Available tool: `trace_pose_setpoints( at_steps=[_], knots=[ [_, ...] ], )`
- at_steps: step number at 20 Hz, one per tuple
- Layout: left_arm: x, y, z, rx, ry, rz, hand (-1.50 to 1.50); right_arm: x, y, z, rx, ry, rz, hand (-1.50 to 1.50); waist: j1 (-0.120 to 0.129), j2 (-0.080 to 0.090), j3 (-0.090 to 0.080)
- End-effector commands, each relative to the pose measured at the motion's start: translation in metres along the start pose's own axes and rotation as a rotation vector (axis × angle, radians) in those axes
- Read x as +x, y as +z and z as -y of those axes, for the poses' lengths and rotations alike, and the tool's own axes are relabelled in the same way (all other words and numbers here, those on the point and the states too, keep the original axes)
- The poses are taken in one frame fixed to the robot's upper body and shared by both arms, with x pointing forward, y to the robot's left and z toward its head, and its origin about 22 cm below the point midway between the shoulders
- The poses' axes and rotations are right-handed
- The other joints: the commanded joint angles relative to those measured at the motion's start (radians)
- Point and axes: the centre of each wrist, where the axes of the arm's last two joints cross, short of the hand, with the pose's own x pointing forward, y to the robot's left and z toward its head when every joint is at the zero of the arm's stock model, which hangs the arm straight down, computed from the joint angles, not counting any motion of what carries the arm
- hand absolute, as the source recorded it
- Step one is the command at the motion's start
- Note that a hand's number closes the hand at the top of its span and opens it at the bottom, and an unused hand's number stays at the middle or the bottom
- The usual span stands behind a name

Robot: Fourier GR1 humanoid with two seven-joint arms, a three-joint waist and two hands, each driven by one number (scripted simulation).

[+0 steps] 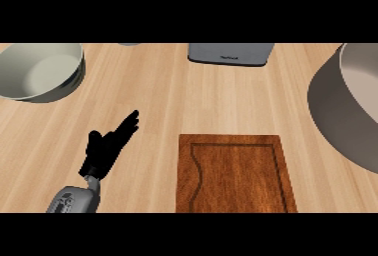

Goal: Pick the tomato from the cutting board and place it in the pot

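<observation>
Reddish-brown wood, the cutting board (pixel 235 173) lies low in the view, right of centre, and its grooved top is bare; the tomato shows nowhere on it or elsewhere on the counter (pixel 184 95), so where it sits cannot be told. A large grey pot (pixel 353 100) fills the right edge, cut off by the frame, just up and to the right of the board's far corner. The left hand (pixel 107 147) rests left of the board, apart from it, fingers straight and pointing up and to the right, holding nothing; its grey forearm (pixel 74 199) enters from the lower edge. The right hand is out of sight. A pale bowl (pixel 40 70) stands at the upper left, well apart from the hand. A dark grey flat device (pixel 230 53) lies at the top edge, above the board.
</observation>
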Motion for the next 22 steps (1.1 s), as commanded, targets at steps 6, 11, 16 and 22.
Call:
trace_pose_setpoints(
  at_steps=[6, 11, 16, 22],
  knots=[
    [-0.01, 0.0, 0.002, 0.012, 0.011, -0.01, 0.0, 0.031, -0.018, -0.067, 0.319, 0.027, -0.173, -1.5, -0.01, 0.013, 0.03],
    [0.01, -0.002, -0.011, 0.025, 0.011, -0.005, 0.0, 0.065, -0.024, -0.052, 0.083, -0.342, -0.016, -1.5, -0.019, 0.011, 0.033],
    [0.002, 0.002, -0.003, 0.032, 0.022, -0.007, 0.0, 0.07, -0.028, -0.027, -0.154, -0.713, 0.04, -1.5, -0.035, 0.008, 0.034],
    [-0.003, 0.004, 0.0, 0.067, 0.028, -0.02, 0.0, 0.043, -0.037, -0.013, -0.416, -0.945, -0.053, -1.5, -0.061, 0.001, 0.031]
  ],
)
